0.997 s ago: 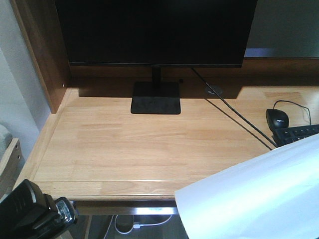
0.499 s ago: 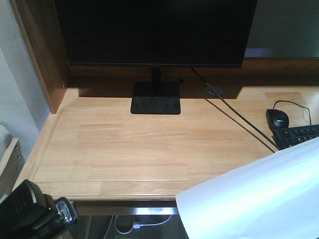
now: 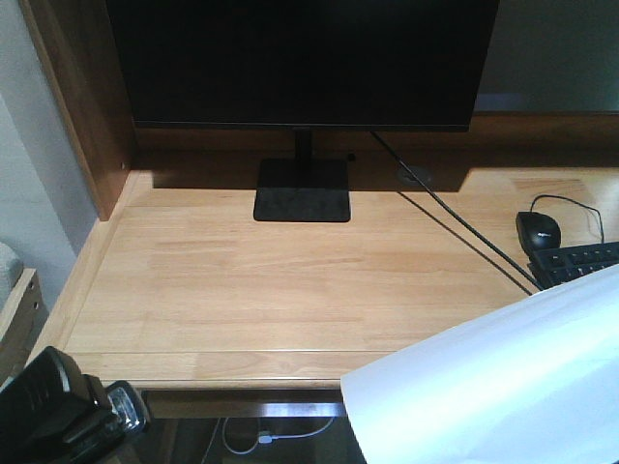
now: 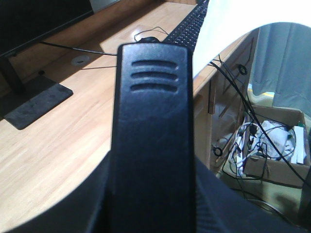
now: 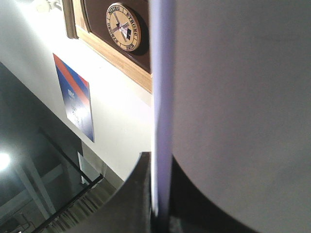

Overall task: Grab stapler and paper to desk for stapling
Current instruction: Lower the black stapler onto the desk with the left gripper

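The left pincer is clamping the rigid, compact stapler just off the table's near-left corner. The right pincer is pinching the paper by one edge, the light, floppy sheets bowing over the near-right corner.

monitor rear of desk | mouse right | paper front-right | stapler front-left

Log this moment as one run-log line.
left gripper: shut on stapler | right gripper: shut on paper | stapler: off front-left corner of desk, not set down | paper: front right, not laid flat
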You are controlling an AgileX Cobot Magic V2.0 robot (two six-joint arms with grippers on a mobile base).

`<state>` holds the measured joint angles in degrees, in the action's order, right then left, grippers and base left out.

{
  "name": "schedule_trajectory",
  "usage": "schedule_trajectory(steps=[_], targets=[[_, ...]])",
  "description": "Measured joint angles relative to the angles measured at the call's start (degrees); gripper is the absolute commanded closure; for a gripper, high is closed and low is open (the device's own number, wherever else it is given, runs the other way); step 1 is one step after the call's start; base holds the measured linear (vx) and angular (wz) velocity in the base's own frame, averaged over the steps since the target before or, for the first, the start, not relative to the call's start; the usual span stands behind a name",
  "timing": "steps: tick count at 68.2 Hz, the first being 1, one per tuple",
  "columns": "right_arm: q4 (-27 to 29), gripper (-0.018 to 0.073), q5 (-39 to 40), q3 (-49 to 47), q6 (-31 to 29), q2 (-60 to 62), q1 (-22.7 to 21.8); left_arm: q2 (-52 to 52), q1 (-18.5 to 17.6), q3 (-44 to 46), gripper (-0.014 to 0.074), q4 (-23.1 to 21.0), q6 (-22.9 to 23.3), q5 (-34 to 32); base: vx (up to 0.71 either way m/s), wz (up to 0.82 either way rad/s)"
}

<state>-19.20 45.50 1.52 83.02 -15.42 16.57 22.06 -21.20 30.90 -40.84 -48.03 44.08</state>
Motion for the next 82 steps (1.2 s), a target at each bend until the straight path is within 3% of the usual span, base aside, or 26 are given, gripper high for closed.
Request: schedule_trajectory(steps=[19,33,47,56,72,82], targets=[[0.0,0.0562,0.0,0.0,0.0,0.0,0.0,0.0,0.0,0.0,0.0603,-0.1,0.5,-2.1,0.0,0.0],[0.0,0.0562,0.0,0.0,0.0,0.0,0.0,2.2,0.0,0.9,0.0603,-0.2,3.8,-9.0,0.0,0.0],[0.0,0.0562,0.0,0.0,0.0,0.0,0.0,15.8,0.0,10.1,0.0603,-0.1,6.0,-11.5,0.0,0.0],[0.0,0.0562,0.0,0.0,0.0,0.0,0.0,27.5,0.0,18.0,0.0603,0.9,5.9,-8.9,0.0,0.0],[0.0,0.0562,0.0,0.0,0.0,0.0,0.0,47.4,0.2,31.6,0.0603,2.1,-3.7,5.8,0.0,0.0],[0.0,0.0562,0.0,0.0,0.0,0.0,0.0,56.0,0.3,36.5,0.0603,2.4,-10.9,6.3,0.0,0.0]])
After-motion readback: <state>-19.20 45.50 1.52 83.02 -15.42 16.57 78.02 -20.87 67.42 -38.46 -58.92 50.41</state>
